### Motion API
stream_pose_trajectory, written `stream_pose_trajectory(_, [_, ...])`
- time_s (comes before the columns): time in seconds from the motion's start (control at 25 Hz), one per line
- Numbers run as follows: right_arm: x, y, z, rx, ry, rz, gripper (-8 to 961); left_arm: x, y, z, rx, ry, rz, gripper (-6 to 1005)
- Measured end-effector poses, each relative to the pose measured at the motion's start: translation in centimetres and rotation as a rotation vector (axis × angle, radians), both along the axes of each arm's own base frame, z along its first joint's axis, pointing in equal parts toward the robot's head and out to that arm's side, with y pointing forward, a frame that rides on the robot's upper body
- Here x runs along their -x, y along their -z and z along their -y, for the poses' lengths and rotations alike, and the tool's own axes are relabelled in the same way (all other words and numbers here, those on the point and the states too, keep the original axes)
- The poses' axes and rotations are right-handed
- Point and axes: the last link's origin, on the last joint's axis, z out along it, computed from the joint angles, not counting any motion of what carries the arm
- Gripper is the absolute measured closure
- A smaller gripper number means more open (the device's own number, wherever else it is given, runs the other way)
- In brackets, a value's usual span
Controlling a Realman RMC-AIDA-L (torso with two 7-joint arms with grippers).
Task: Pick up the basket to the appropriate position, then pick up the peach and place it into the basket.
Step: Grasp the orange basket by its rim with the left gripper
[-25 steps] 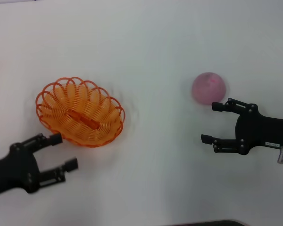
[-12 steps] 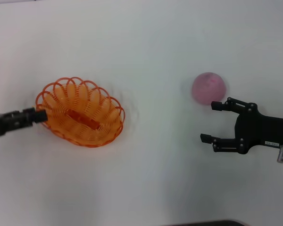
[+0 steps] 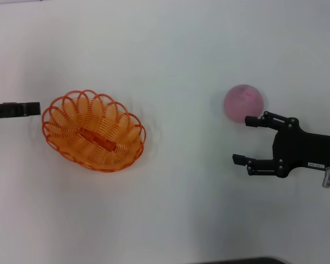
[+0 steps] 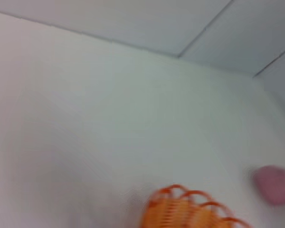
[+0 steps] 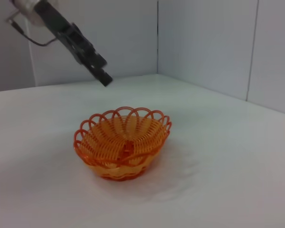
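Left hand just beside basket rim toward tabletop's left edge, raised above it in right wrist view; grip not discernible, nothing held. Basket unmoved, both steps pending. Peach toward right edge. Right hand beside it, spread wide, empty.

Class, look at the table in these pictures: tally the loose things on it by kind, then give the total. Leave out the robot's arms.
Basket: 1
Peach: 1
Total: 2
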Motion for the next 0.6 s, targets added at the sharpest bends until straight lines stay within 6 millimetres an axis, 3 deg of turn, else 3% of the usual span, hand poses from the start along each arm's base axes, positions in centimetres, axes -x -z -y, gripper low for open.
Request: stream_pose_trajectory(0.6, [0.0, -0.1, 0.0, 0.001, 0.000, -0.002, 28, -6.8, 3.7, -5.7, 0.104, 0.229, -0.448, 157])
